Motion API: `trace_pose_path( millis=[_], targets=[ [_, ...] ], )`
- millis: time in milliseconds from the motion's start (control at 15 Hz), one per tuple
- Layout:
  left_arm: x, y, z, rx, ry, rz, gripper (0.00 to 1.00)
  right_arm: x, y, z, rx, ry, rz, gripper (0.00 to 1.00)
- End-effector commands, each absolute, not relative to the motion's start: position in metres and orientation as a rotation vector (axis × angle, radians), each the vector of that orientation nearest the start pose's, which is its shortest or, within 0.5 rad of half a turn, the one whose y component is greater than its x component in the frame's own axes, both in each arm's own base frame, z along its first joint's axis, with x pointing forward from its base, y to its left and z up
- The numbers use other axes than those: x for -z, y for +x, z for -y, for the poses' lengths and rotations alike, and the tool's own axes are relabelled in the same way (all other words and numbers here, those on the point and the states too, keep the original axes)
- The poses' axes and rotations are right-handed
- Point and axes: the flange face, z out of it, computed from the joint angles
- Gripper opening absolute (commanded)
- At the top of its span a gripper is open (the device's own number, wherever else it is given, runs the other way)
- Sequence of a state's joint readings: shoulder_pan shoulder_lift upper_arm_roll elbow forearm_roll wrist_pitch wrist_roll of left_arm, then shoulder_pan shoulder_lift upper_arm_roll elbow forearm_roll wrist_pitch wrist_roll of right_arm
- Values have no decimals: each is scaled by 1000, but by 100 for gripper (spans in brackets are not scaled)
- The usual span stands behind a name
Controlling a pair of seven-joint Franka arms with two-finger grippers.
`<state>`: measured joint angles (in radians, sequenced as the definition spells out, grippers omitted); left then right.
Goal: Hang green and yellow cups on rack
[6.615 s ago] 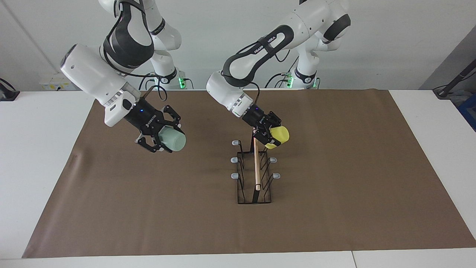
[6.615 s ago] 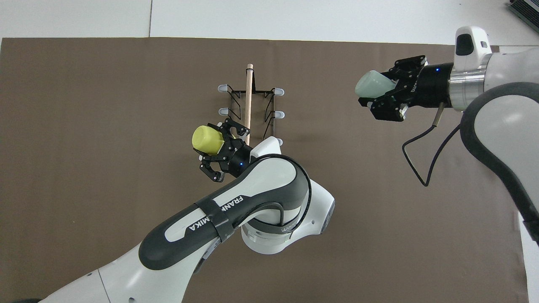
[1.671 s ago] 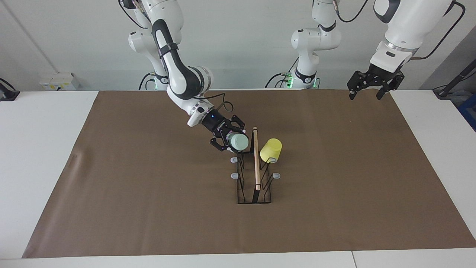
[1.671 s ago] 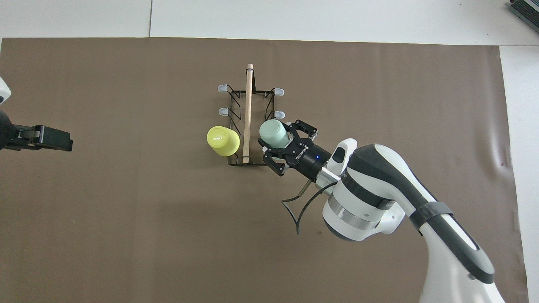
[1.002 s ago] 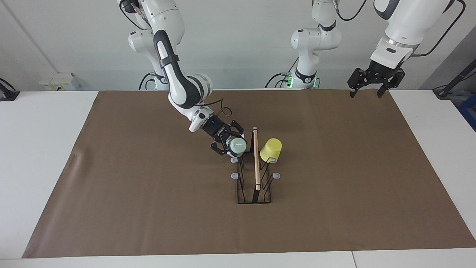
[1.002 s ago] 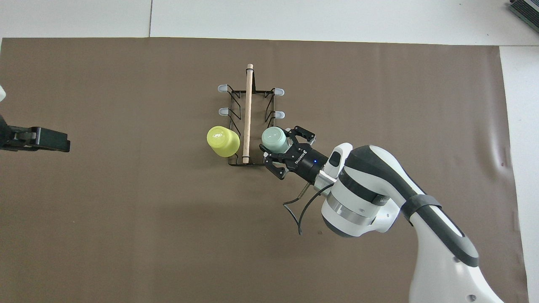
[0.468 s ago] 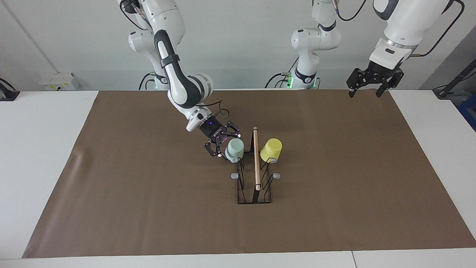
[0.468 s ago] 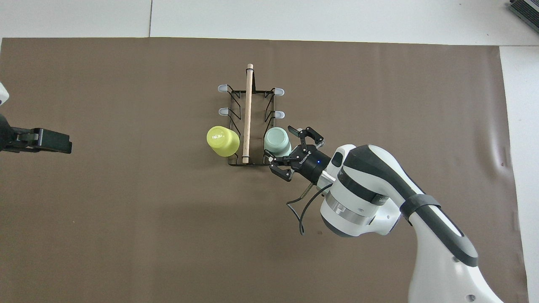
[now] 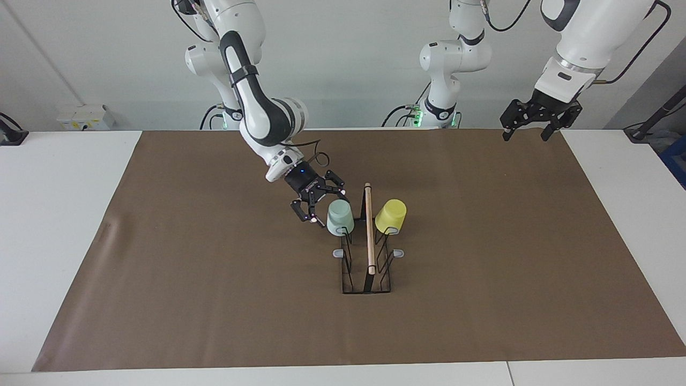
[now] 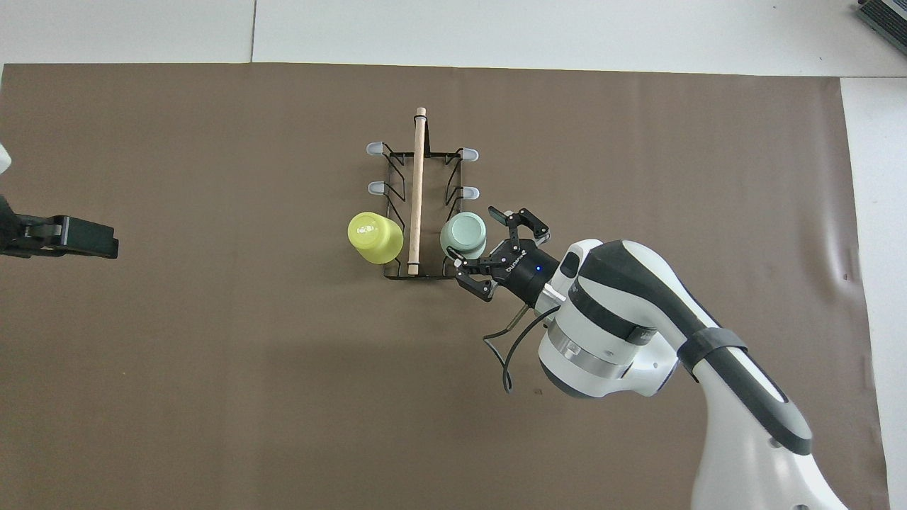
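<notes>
Brown mat: your right gripper (image 9: 317, 205), fingers spread and empty, sits just beside the green cup (image 9: 340, 218) hung on the rack (image 9: 366, 268); left gripper (image 9: 538, 119) waits open.

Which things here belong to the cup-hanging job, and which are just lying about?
Job: green cup and yellow cup, both hung on the rack; open right gripper beside the green cup.
Lying about: brown mat; left gripper, waiting.

lab | 2 robot arms (image 9: 257, 107) | brown mat (image 9: 214, 268) | white table (image 9: 53, 214)
</notes>
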<state>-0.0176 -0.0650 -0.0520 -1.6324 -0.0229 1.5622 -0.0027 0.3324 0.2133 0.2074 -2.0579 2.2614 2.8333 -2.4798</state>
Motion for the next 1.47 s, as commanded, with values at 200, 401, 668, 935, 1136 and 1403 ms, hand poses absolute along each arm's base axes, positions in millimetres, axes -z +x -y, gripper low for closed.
trace_pose_path(
  millis=[200,401,668,935,1136,1403],
  targets=[
    [-628,536,40,-68,-3173,-99,100,-361,534,-222,1420,-2154,1289,100],
    [-629,535,39,-60,-3173,-99,100,-365,535,-214,1418,-2130,1447,100],
    [-629,535,40,-53,-3173,-99,100,-369,563,-168,1385,-2062,1829,100],
    [-628,534,39,-68,-3172,-99,100,-378,593,-99,1267,-1881,2182,100],
    [-628,534,40,-68,-3172,-101,100,-385,604,-50,1140,-1749,2330,100],
    [-628,534,39,-68,-3172,-99,100,-397,607,10,947,-1613,2468,100]
  ],
)
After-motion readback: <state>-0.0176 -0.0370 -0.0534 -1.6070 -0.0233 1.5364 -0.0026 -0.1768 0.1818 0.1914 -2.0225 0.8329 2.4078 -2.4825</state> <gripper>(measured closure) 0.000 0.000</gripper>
